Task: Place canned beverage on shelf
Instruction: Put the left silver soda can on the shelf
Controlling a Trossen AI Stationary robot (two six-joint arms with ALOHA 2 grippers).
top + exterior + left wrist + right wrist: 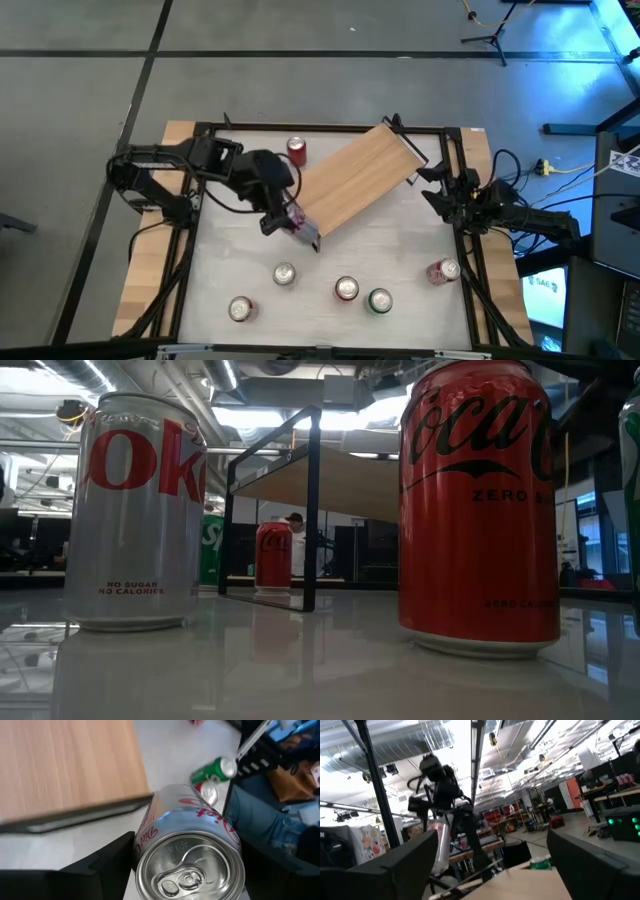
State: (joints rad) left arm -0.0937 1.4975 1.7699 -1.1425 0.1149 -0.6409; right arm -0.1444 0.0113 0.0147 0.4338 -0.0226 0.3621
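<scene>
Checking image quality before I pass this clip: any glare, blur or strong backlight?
Low view: bright ceiling lights behind the shelf; cans mirrored in the glossy table. Left wrist view: shelf plank smeared, held silver can sharp. Right wrist view: soft throughout. High view: blue cast in one corner.

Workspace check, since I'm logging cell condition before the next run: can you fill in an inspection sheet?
Surface: white tabletop, wooden edges, black frame.
Job's things: shelf lies diagonally across the far half; silver Diet Coke can held near its nearer end.
Clutter: red can beside the shelf; five more cans along the near side, among them a green can.
Grippers: left gripper closed on the silver can; right gripper open at the table's right edge.
Cables: black leads run along both arms; a yellow cable lies on the floor.
Surroundings: grey floor, stands, a screen at right.
</scene>
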